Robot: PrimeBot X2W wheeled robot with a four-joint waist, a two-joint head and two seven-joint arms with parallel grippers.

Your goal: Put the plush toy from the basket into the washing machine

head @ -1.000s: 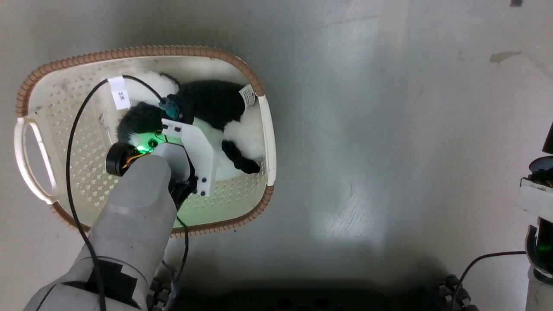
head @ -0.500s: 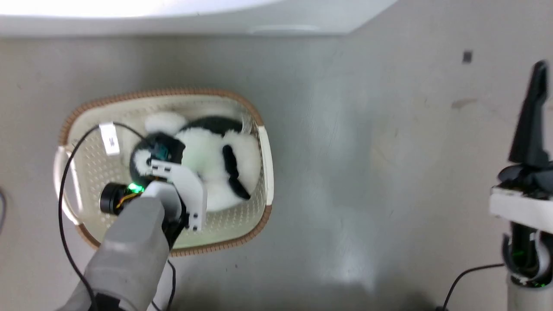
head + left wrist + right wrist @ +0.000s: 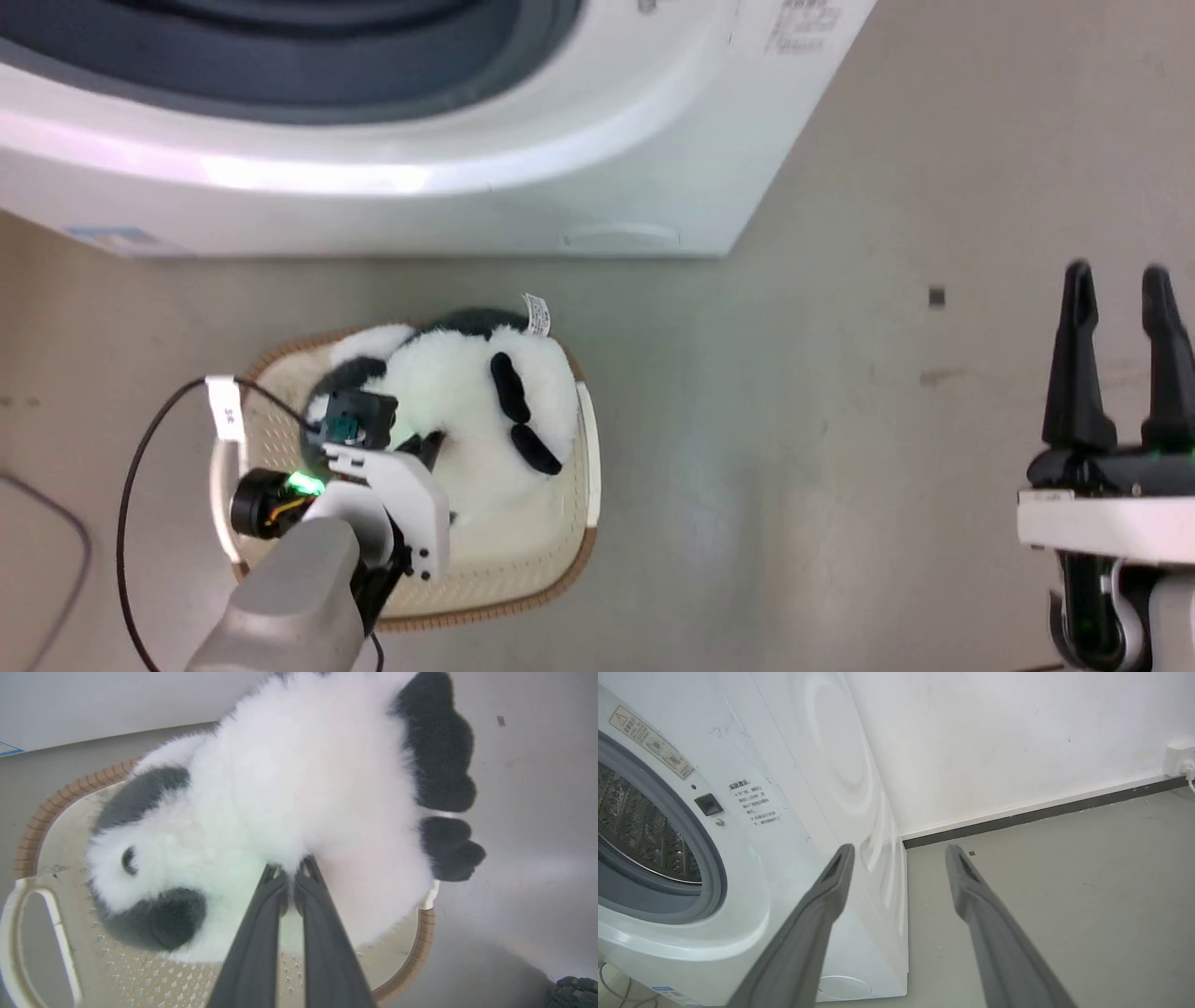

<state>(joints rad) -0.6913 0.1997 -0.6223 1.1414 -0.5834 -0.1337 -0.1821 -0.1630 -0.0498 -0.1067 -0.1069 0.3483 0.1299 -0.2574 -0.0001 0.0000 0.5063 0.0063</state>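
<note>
Over the basket's [image 3: 51,805] left rim hangs a white label [image 3: 224,411] on the arm's black cable, no bearing on the job. Just right of that, above the basket's left half, the left gripper [image 3: 289,877] has its two fingers nearly together, tips sunk in white fur: a narrow pinch on the toy [image 3: 467,392], approx. at the belly close to the head. Toy is over the basket, bulk toward its right side, black feet near the right rim, small white tag [image 3: 536,314] at the far edge. It looks lifted, but can't tell if any part rests on the basket bottom. Handling, my guess: light, v. soft, squashy, not fragile, not slippery. But a pinch of fur alone may slide or let the body droop & swing, so a deeper bite across the body or round a limb would be safer than loose pile. Beyond the basket's far side stands the washer [image 3: 523,187], grey-sealed hole open, shiny drum [image 3: 640,826] inside. Well right of the basket, the right gripper [image 3: 1117,280] hangs over bare floor, fingers fully open, holding nothing. Next, I'd say: get the toy clear of the basket rim, then carry it to the hole.
</note>
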